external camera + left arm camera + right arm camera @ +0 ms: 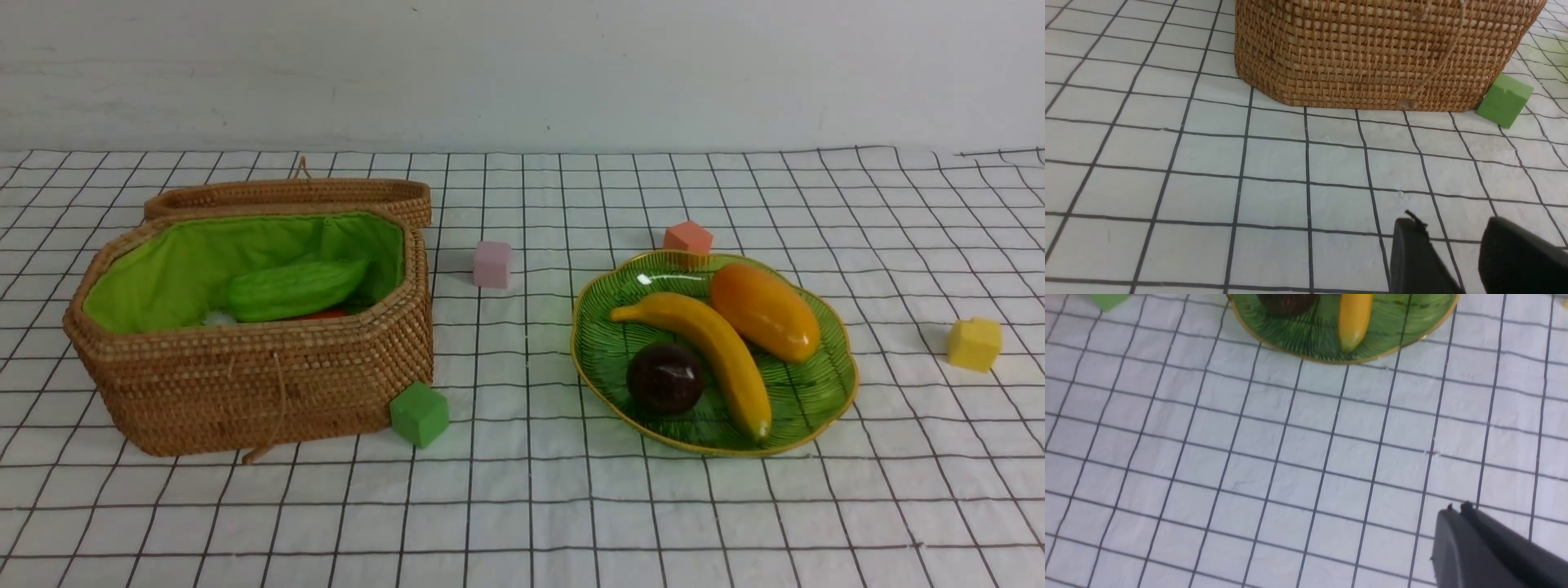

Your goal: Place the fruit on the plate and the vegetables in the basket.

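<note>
Fingers on my left gripper (1453,245) stand partly apart with nothing between them, just short of the basket (1372,53), while my right gripper (1459,514) is pressed fully shut and empty near the plate (1306,339). I see the banana (718,347), mango (765,310) and purple fruit (664,378) lying on the plate, and the gourd (294,289) inside the open basket, with a bit of white and red under it.

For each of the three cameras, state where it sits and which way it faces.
Front view: between the arms, facing forward over basket and plate; no robot parts show.
Left wrist view: low above the cloth, facing the basket wall; left claw open.
Right wrist view: above the cloth, facing the plate's near rim; right claw shut.
Shared: the green cube shows in all three.
</note>
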